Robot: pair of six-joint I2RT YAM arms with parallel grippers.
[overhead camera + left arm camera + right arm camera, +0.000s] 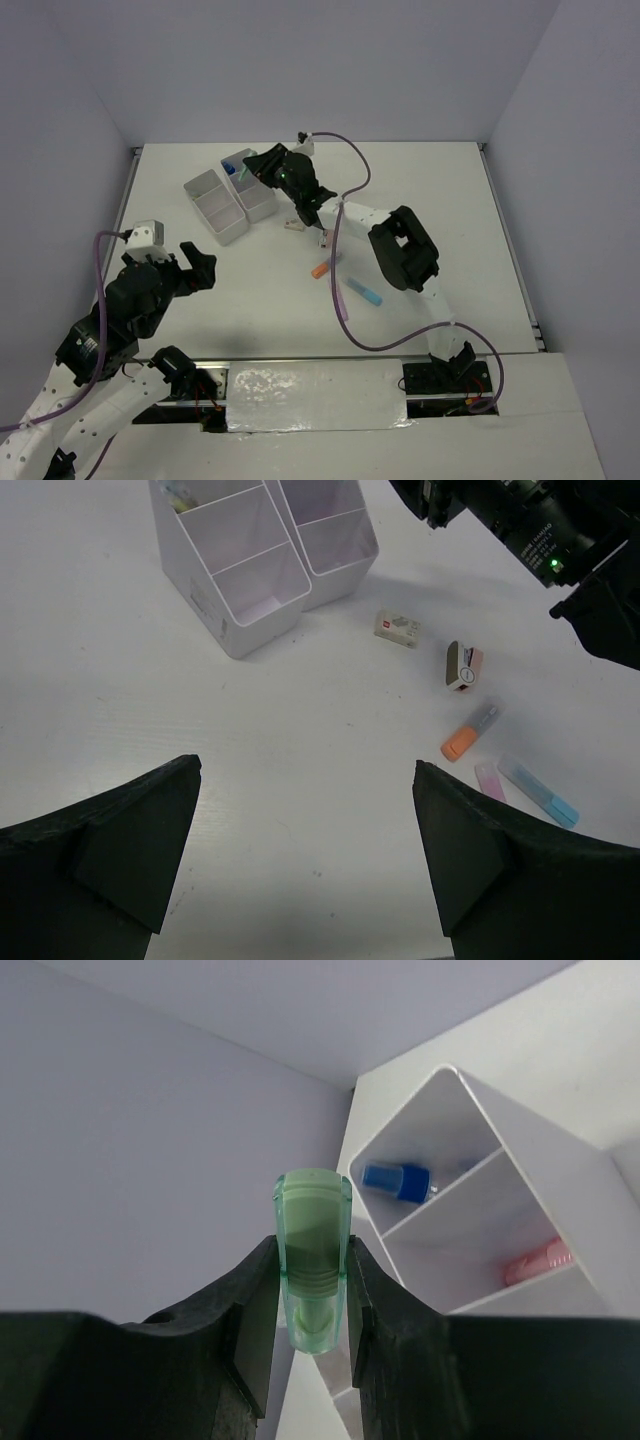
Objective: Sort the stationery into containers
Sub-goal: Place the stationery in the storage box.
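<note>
My right gripper (pixel 252 168) is shut on a green highlighter (pixel 313 1250) and holds it above the far end of the white bins (pixel 228 196); the highlighter shows as a green spot in the top view (pixel 243 172). In the right wrist view the bins (pixel 520 1150) hold a blue-capped tube (pixel 398 1180) and a pink item (pixel 535 1260). On the table lie a white eraser (pixel 397 628), a second small eraser (pixel 464 666), an orange highlighter (pixel 468 735), a pink highlighter (pixel 490 780) and a blue highlighter (pixel 540 792). My left gripper (pixel 305 820) is open and empty, near the table's left front.
The right arm (pixel 540 530) reaches across the table's middle over the loose items, with a purple cable (pixel 340 290) trailing beside them. White walls close the table at the back and sides.
</note>
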